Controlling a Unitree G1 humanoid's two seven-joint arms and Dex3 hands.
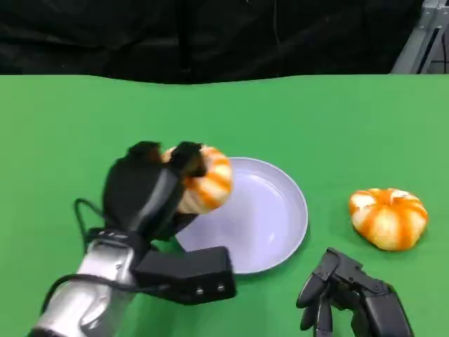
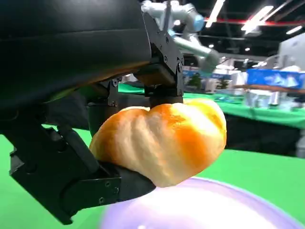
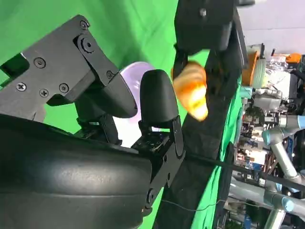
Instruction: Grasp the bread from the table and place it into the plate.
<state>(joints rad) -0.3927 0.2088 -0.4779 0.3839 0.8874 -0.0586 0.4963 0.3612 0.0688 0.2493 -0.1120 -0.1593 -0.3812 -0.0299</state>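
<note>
A green felt-like table [image 1: 84, 119] seen from above, with a black curtain [image 1: 210, 35] behind it. The robot's left hand [image 1: 151, 189], matte black plastic on a silver forearm, holds a bread roll [image 1: 207, 179] just above the left rim of a round, shallow, pale lavender plate [image 1: 266, 225]. The roll is plump and rounded, with a glossy golden-orange crust and paler ridges running across it like a small pumpkin. In the left wrist view the black fingers [image 2: 159, 71] press on the top of the roll [image 2: 162, 143] while a thick black finger cradles its underside, and the smooth plate [image 2: 214, 207] lies blurred below it.

A second bread roll [image 1: 388, 216], the same ribbed orange and cream shape, sits on the table to the right of the plate, apart from it.

The right hand [image 1: 351, 295] hovers above the table at the near right edge, holding nothing, its black fingers loosely apart and pointing down. The right wrist view shows its angular, screw-fastened fingers [image 3: 157, 100] apart, with the held roll [image 3: 190, 90] beyond them.
</note>
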